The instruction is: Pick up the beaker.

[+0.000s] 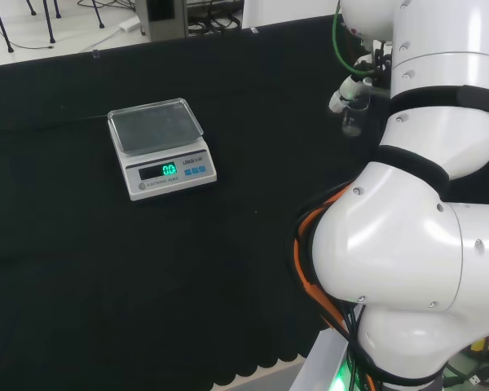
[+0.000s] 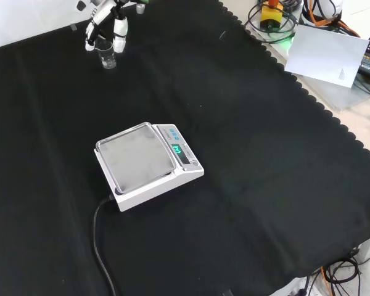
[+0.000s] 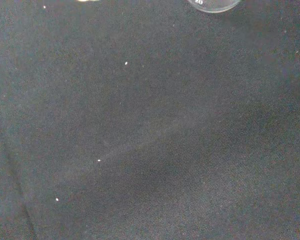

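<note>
A small clear glass beaker (image 2: 107,55) stands upright at the far left corner of the black cloth in the front view. The hand (image 2: 105,24) comes down over it, with white fingertips (image 2: 119,38) spread open on both sides of its rim. In the head view the beaker (image 1: 352,120) is just under the hand (image 1: 348,88), beside the arm's white links. Whether its base touches the cloth I cannot tell. The wrist view catches a curved edge of the beaker (image 3: 213,4) over bare cloth.
A white scale (image 2: 147,163) with a lit green display sits mid-cloth, its black cable (image 2: 100,246) trailing toward the near edge in the front view. In the head view the scale (image 1: 160,147) lies well left of the hand. A paper sheet (image 2: 328,54) lies off the cloth.
</note>
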Tool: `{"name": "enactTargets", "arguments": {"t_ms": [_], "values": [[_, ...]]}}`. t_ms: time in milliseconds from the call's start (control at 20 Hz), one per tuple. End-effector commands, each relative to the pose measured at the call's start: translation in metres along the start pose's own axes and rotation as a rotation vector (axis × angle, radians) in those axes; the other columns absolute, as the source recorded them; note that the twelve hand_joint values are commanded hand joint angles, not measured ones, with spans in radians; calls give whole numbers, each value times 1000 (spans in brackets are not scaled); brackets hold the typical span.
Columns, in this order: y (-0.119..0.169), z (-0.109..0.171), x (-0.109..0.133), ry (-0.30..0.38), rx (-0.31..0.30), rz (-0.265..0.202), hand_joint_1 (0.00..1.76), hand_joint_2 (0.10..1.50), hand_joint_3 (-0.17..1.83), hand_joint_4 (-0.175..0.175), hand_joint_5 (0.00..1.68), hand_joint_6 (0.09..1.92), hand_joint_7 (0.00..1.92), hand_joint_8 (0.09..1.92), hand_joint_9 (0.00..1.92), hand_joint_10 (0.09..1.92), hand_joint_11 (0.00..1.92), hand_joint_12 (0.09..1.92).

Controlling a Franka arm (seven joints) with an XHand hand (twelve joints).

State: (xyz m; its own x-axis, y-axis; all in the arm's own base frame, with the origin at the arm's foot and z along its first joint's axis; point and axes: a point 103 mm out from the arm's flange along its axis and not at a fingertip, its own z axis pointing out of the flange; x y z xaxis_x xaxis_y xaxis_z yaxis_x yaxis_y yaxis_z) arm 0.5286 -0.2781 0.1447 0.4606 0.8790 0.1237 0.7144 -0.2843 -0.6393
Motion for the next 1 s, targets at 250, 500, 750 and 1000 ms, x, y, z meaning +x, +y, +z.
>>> {"name": "enactTargets", "arguments": {"t_ms": [250,500,750,1000], "values": [[9,20,7,-34,24,16,908,961,-175,-36,387,93,40,729,212,904,362,1397],[13,26,7,-47,12,25,936,975,-175,-43,447,123,70,736,248,892,393,1385],[13,27,5,-69,-66,34,1141,1078,-175,-135,706,798,366,818,722,761,872,1165],[10,22,4,-102,-138,41,1300,1144,-53,-175,886,1118,557,987,844,995,1037,995]]}}
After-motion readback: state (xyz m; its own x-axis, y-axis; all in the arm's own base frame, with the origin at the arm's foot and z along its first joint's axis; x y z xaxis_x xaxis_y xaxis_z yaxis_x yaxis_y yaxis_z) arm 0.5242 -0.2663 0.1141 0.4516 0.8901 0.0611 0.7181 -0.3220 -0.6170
